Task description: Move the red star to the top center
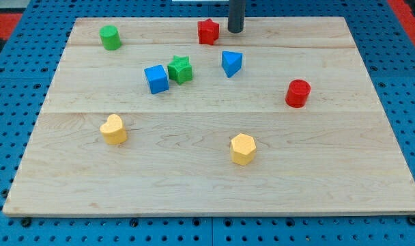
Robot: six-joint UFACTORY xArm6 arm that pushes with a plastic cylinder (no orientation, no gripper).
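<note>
The red star sits on the wooden board near its top edge, about at the middle. My tip stands just to the star's right, a small gap apart from it, at the same height in the view. The rod comes down from the view's top. The star rests flat on the board.
A green cylinder is at the top left. A blue cube, a green star and a blue triangular block sit below the red star. A red cylinder is at the right. A yellow heart and a yellow hexagon lie lower.
</note>
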